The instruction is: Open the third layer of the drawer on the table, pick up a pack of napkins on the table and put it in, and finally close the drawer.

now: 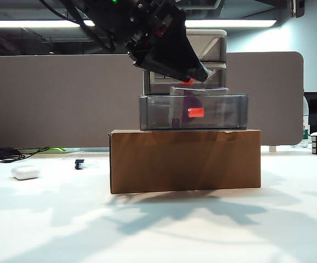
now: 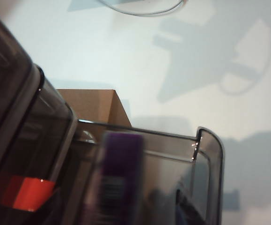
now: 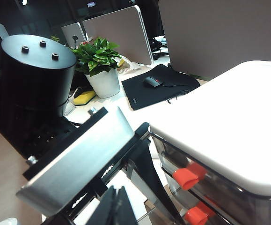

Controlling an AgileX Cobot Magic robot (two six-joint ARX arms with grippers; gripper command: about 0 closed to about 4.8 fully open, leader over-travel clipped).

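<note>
purple soft napkin pack (image 2: 119, 180) stands inside your pulled-out smoky-grey bottom drawer (image 1: 194, 112); the left gripper (image 1: 194, 74) above looks just parted, holding nothing. your right gripper (image 3: 119, 204) rests beside the cabinet, fingers pressed together, empty.

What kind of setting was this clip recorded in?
Probably an office or lab: a grey desk partition behind the table, ceiling strip lights, and a neighbouring desk with a potted plant and mouse.
</note>
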